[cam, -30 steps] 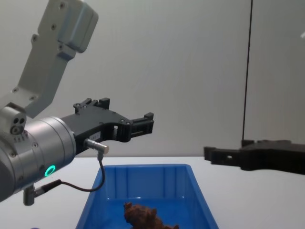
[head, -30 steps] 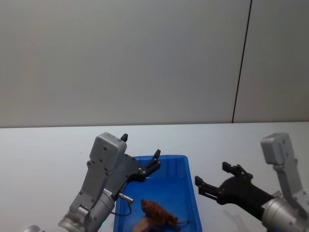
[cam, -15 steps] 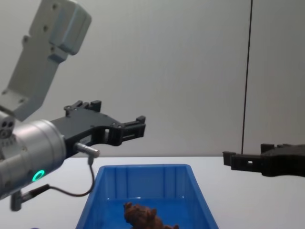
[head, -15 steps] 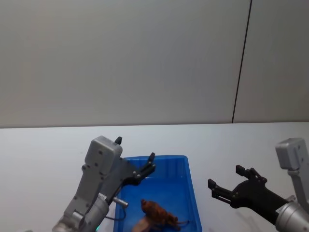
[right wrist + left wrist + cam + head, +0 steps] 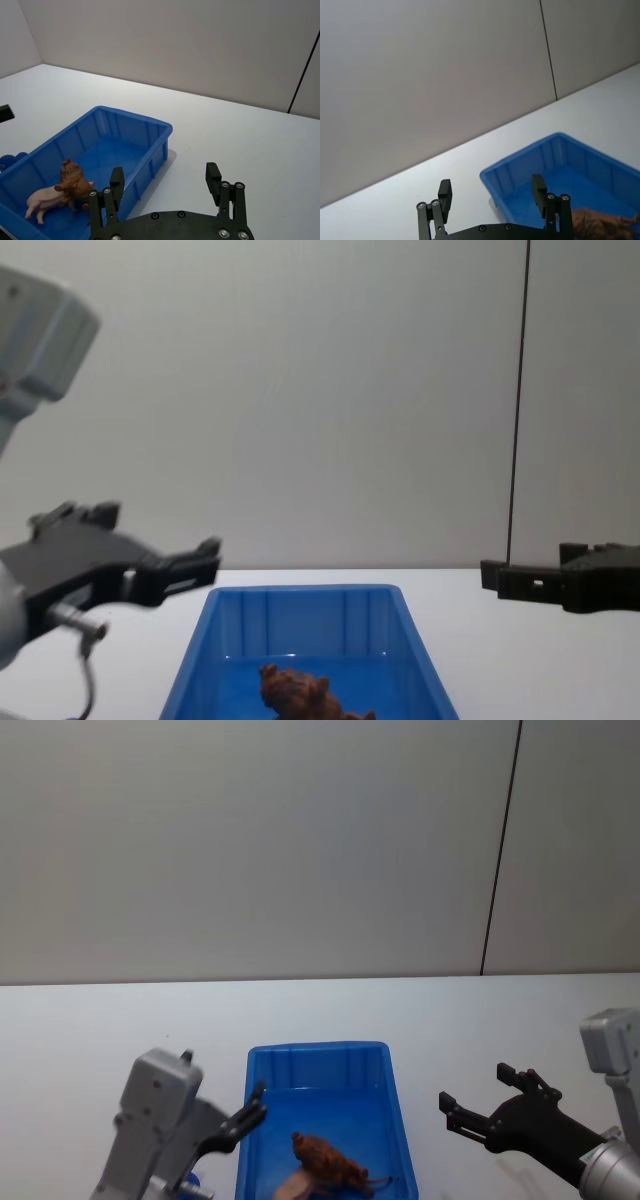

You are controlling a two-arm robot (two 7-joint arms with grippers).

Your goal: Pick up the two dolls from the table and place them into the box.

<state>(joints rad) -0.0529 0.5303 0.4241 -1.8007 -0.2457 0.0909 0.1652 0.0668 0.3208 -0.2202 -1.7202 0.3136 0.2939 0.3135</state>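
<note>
Between the two black fingers (image 5: 445, 192) of the left gripper (image 5: 491, 192), nothing but air: spread wide apart, holding nothing. Hanging just to the left of the large rectangular bright blue plastic bin (image 5: 135, 118), close to its left long wall, above the plain white tabletop (image 5: 480, 1020), tips pointing forward and a little toward the bin.

On the other side, much the same: black fingers (image 5: 213, 175) of the right gripper (image 5: 165, 176) also set wide apart and empty. Hovering over bare tabletop to the right of the bin, clearly apart from its thick rim, tips pointing forward as well.

Farther out, inside the bin, on its floor at the end nearer to the robot: the small shaggy reddish-brown toy animal (image 5: 72, 181) and the small pale pink pig-like toy (image 5: 42, 200). Touching each other, the brown one leaning partly over the back of the pink one. Both lying low between the ribbed inner walls, well below the rim.

Judged from this: both dolls placed, but a blue object still on the table to the left of the bin, left to pick up. Next, most probably, the left gripper going down toward that blue object. Small risk at this point, perhaps only of brushing the left wall of the bin with the left gripper during the move down.
</note>
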